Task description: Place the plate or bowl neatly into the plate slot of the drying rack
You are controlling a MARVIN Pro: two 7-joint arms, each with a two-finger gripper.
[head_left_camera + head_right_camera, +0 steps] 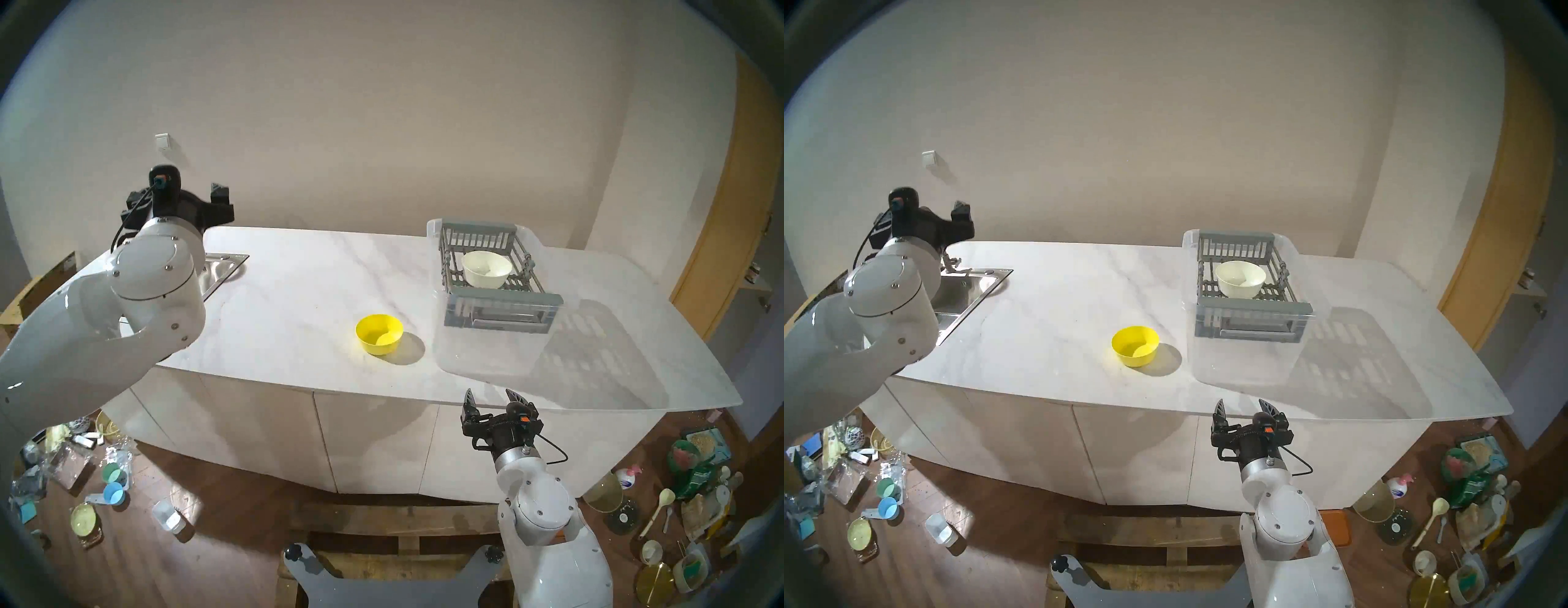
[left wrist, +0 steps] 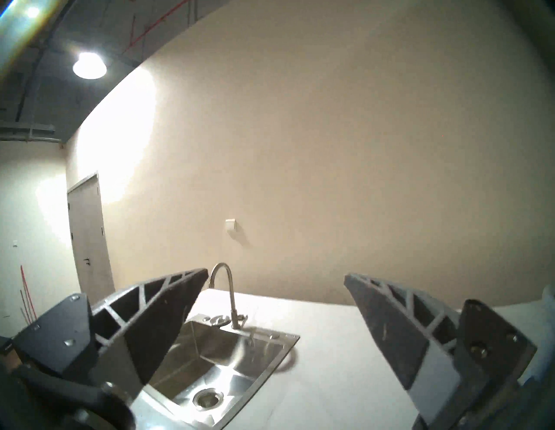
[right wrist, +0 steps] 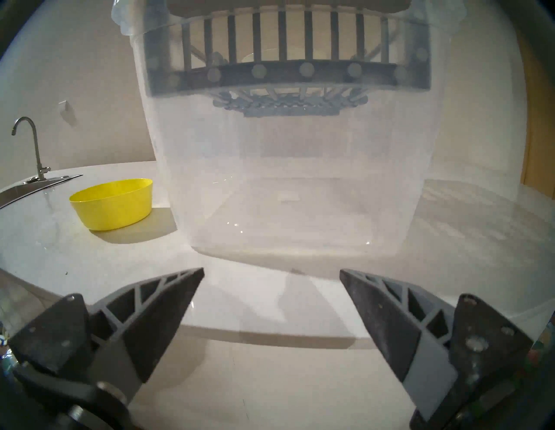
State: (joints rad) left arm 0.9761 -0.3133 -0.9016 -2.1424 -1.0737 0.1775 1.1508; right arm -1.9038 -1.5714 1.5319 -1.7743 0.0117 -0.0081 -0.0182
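A yellow bowl [image 1: 379, 334] stands upright on the white counter [image 1: 297, 297], left of the tub; it also shows in the right wrist view [image 3: 112, 207]. The grey drying rack [image 1: 505, 299] sits on top of a clear plastic tub [image 1: 488, 356]. A white bowl [image 1: 486, 269] stands upright on the rack's notched floor bars, the plate slot [image 1: 455, 278]. My right gripper [image 1: 494, 397] is open and empty at the counter's near edge, facing the tub [image 3: 300, 180]. My left gripper [image 2: 276, 273] is open and empty, raised above the sink.
A steel sink [image 1: 220, 271] with a curved faucet [image 2: 223, 288] is set into the counter's left end. Cups, bowls, bags and utensils lie on the floor at both sides [image 1: 102, 488] [image 1: 687, 501]. A wooden door frame [image 1: 721, 212] stands at the far right.
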